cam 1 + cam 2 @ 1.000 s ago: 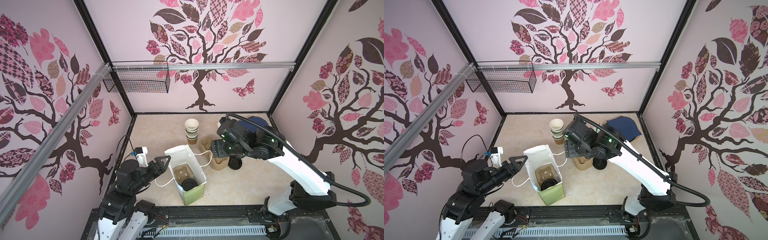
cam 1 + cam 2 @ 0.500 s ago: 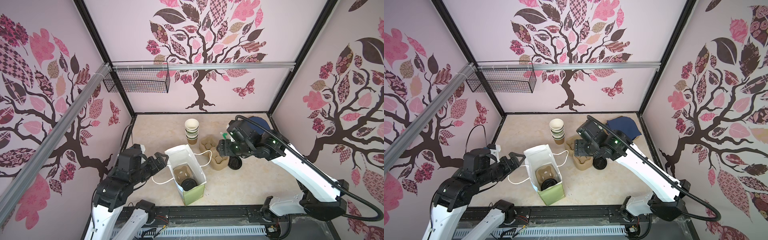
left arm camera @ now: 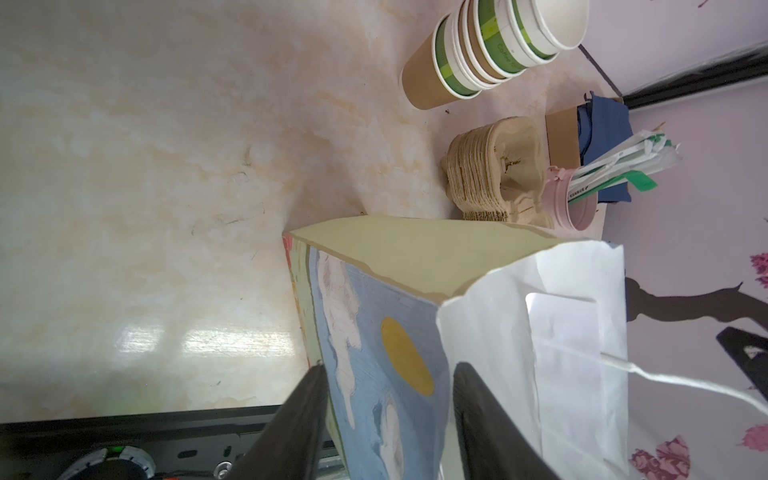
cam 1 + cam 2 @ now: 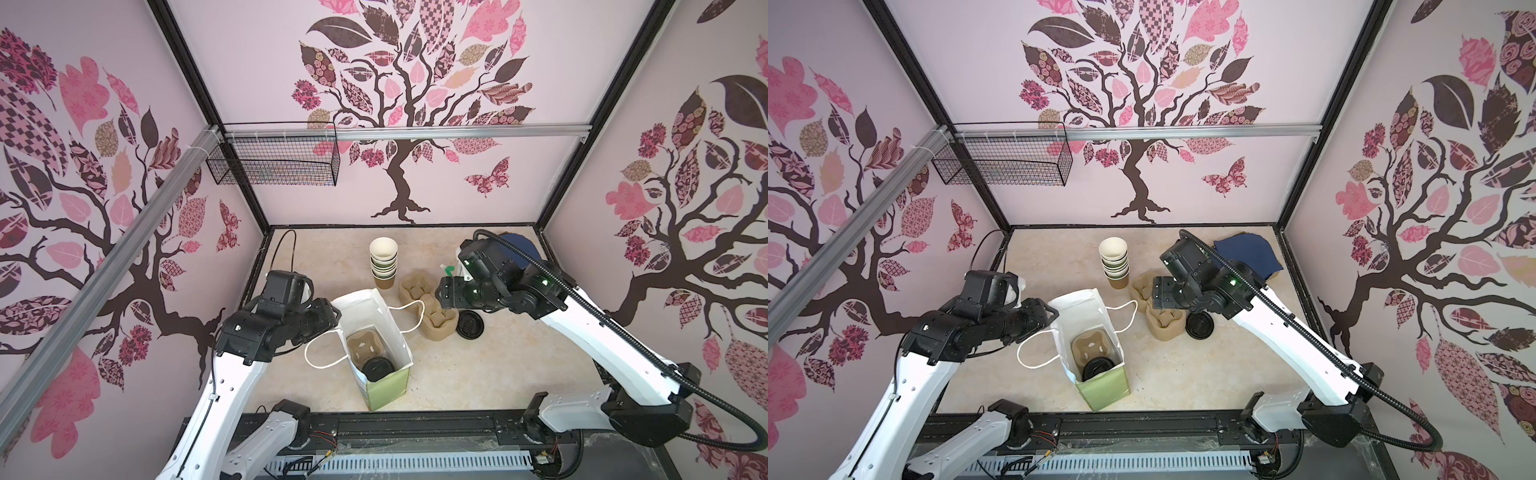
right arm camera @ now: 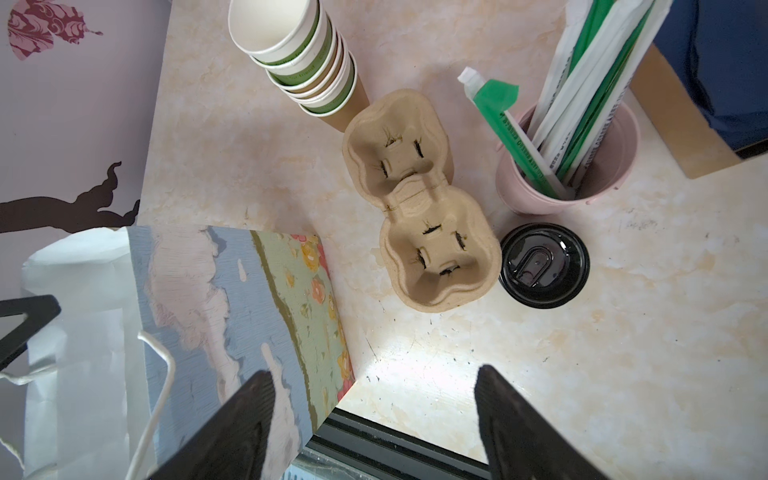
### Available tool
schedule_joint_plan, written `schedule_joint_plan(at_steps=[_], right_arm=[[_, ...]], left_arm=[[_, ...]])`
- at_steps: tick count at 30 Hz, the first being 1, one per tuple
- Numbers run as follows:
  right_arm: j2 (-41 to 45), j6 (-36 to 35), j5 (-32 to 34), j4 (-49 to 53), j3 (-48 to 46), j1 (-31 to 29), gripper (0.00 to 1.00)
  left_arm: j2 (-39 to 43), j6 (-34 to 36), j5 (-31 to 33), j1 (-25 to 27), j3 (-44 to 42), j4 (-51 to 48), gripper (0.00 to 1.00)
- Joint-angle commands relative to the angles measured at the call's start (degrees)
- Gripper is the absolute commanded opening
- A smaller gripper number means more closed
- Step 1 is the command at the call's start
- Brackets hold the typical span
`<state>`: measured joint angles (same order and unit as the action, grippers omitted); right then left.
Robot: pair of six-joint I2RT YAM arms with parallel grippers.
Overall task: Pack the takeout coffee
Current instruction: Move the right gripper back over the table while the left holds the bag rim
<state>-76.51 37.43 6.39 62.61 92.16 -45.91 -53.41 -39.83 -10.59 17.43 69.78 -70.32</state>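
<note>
Three pink walls [image 4: 457,104] printed with dark trees, closing in a beige marbled worktop [image 4: 478,374]; wire basket [image 4: 274,164] hung on the rail [image 4: 457,132] at back left. Bent low, the left arm [image 4: 232,374], left pincer [image 3: 390,368] astride the side wall of the open paper bag [image 4: 365,311], jaws partly apart; impossible to tell whether pinching it. Stretched in over the pulp carriers [image 4: 436,324], the right arm [image 4: 615,336], right pincer [image 5: 374,372] wide open, holding nothing. Down inside the bag, the takeout coffee [image 4: 376,368], only its black top showing.

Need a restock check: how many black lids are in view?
2. One lid sits inside the bag; the loose lid lies on the table beside the stacked trays. More may hide beneath it.
</note>
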Motion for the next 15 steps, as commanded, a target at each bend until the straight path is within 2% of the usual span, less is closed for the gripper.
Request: schedule_joint_plan(at_steps=[1,6,10,15], right_arm=[[0.42,-2.37,0.45,-0.96,-0.16,0.80,0.79],[-0.43,-4.08,-0.14,-2.62,0.46,1.94,0.78],[-1.07,-5.57,0.37,-3.59,1.79,2.66,0.78],[-1.67,-6.09,1.07,-3.92,2.37,3.53,0.78]], left_arm=[[-1.19,1.85,0.04,0.05,2.29,0.96,0.41],[-2.49,2.39,0.87,0.03,2.31,1.63,0.22],[-1.86,2.75,0.51,0.01,1.92,3.62,0.00],[0.69,4.94,-2.14,0.06,0.10,8.99,0.00]])
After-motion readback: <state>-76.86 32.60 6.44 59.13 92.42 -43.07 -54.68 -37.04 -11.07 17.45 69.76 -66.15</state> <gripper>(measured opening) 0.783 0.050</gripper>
